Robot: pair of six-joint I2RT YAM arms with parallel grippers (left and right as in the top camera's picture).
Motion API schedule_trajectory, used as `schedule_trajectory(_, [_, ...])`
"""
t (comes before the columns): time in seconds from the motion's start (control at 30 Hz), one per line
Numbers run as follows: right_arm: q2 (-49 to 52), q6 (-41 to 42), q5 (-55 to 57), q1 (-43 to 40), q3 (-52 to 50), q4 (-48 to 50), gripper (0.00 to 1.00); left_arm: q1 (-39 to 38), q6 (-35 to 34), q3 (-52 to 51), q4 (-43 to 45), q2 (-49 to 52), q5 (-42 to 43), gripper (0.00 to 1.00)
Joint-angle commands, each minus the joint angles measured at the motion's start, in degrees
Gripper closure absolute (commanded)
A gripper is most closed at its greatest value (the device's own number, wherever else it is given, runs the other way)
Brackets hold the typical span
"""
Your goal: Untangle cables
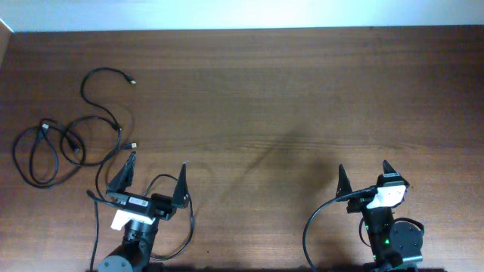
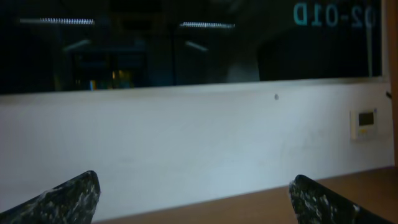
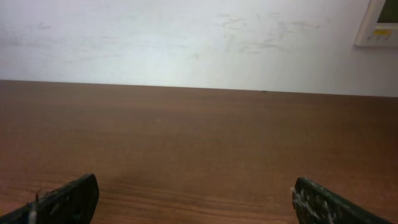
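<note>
The cables (image 1: 72,136) are thin black cords lying in loose loops at the left of the wooden table (image 1: 287,98), with metal-tipped plugs near the back (image 1: 132,80) and by the left arm (image 1: 134,145). My left gripper (image 1: 155,175) is open and empty at the front left, just right of the loops. Its wrist view shows the two fingertips (image 2: 194,199), the wall and a strip of table. My right gripper (image 1: 364,176) is open and empty at the front right, far from the cables. Its fingertips (image 3: 196,199) frame bare wood.
Thicker black cords run from both arm bases at the front edge (image 1: 314,227). A white wall (image 3: 186,37) rises behind the table's far edge, with a small wall panel (image 3: 379,25) at the right.
</note>
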Motion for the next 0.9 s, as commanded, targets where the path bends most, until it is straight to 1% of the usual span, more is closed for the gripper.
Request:
schedule_trajectory(0.0, [-0.44,-0.37,-0.15,-0.15,-0.31,-0.37,0.02,-0.33,3.5,-1.7,-3.78,-0.44,0.24,0.01])
schedule_trajectory(0.07, [-0.44,-0.37,-0.15,-0.15,-0.31,-0.37,0.02,-0.33,5.7,-1.7,-11.61,-0.44,0.2,0.01])
schedule_trajectory(0.1, [-0.44,-0.37,-0.15,-0.15,-0.31,-0.37,0.02,-0.33,5.9,-1.7,-20.31,-0.44,-1.73,0.01])
schedule_trajectory(0.13, [-0.44,-0.37,-0.15,-0.15,-0.31,-0.37,0.02,-0.33,5.9,-1.7,-25.07,-0.48,-3.85,0.01])
schedule_trajectory(0.2, [-0.44,-0.37,-0.15,-0.15,-0.31,-0.37,0.02,-0.44,5.9,-1.7,-25.99,-0.48,-5.64,0.01])
schedule_trajectory(0.87, [-0.44,-0.37,-0.15,-0.15,-0.31,-0.37,0.02,-0.44,5.88,-1.7,-25.94,-0.42,-5.62,0.01])
